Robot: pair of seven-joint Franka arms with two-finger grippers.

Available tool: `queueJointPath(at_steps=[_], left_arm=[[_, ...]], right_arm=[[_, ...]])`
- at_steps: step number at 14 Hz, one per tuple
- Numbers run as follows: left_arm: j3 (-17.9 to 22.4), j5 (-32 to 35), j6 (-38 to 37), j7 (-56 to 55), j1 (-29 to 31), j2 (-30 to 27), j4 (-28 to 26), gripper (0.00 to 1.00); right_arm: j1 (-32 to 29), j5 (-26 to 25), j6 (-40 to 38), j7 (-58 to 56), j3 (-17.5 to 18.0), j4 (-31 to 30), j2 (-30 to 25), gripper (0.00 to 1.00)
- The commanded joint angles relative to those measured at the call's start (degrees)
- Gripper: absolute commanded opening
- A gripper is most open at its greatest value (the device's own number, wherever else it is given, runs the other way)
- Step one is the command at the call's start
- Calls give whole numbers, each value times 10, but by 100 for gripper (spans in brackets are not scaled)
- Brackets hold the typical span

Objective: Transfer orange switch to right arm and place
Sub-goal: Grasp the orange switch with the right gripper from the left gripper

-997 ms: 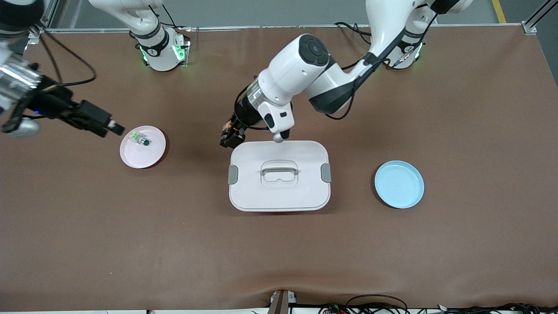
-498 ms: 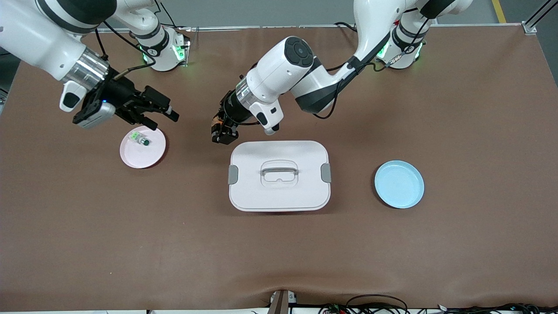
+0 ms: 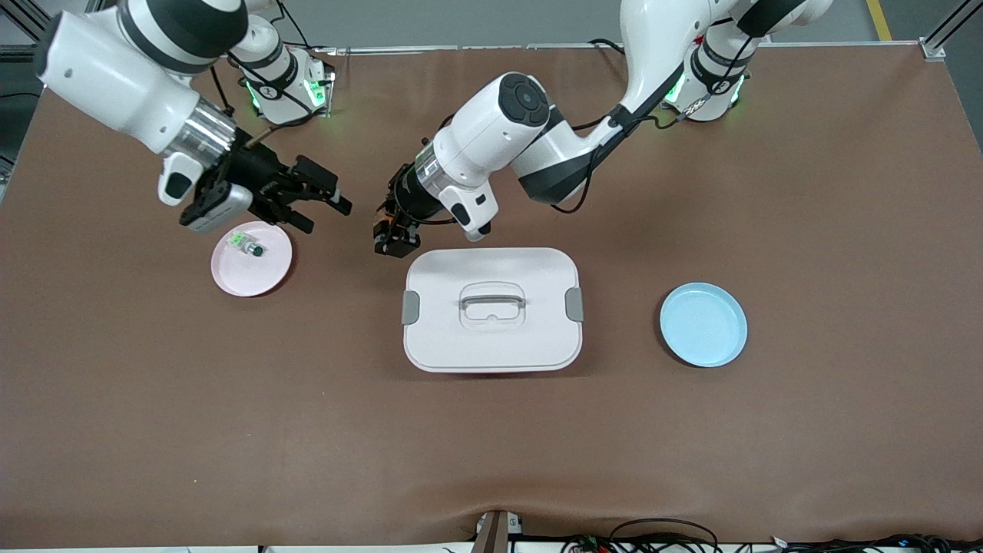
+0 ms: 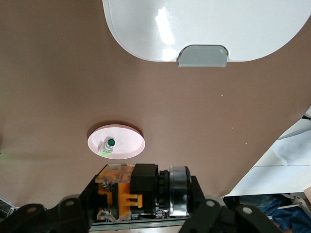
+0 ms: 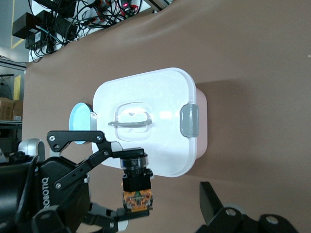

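My left gripper [image 3: 389, 234] hangs over the bare table between the white box and the pink plate. It is shut on the orange switch [image 3: 379, 221], a black body with an orange base. The switch also shows in the left wrist view [image 4: 130, 190] and the right wrist view [image 5: 136, 187]. My right gripper [image 3: 326, 215] is open and empty. It is in the air over the table beside the pink plate's edge and points at the switch, a short gap away. One of its fingers [image 5: 210, 198] shows beside the switch.
A pink plate [image 3: 257, 278] holds a pale green switch [image 3: 247, 246] and also shows in the left wrist view [image 4: 127, 145]. A white lidded box [image 3: 491, 349] sits mid-table. A blue plate [image 3: 703, 324] lies toward the left arm's end.
My right arm has swung in from its end of the table toward the left gripper. My left gripper has shifted a little toward the right arm, still holding the switch.
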Motion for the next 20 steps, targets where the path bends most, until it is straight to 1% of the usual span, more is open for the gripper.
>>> queueJointPath(at_steps=[1,4,11,14,17,18,19,20], left_arm=[[6,-8,8,-1,-10,7,16,0],[6,-8,8,-2,-10,7,16,0],[6,-8,8,-2,-9,7,16,0],[6,-8,8,-2,-9,7,16,0],[6,-8,8,-1,-8,8,16,0],[6,-8,8,-2,-8,8,16,0],[6,-8,8,-2,-7,7,16,0],[6,-8,8,-2,-7,7,16,0]], right_arm=[[23,29,33,-17,-6,-11,19,100],[43,68,66,-19,-6,-23,38,100],[56,74,77,-23,-6,-39,42,100],[68,93,94,-24,-6,-42,42,100],[76,93,103,-24,-6,-42,48,100],[78,93,103,-24,-6,-42,48,89],[79,93,103,-25,-6,-42,48,75],[79,93,103,-30,-6,-42,48,64]])
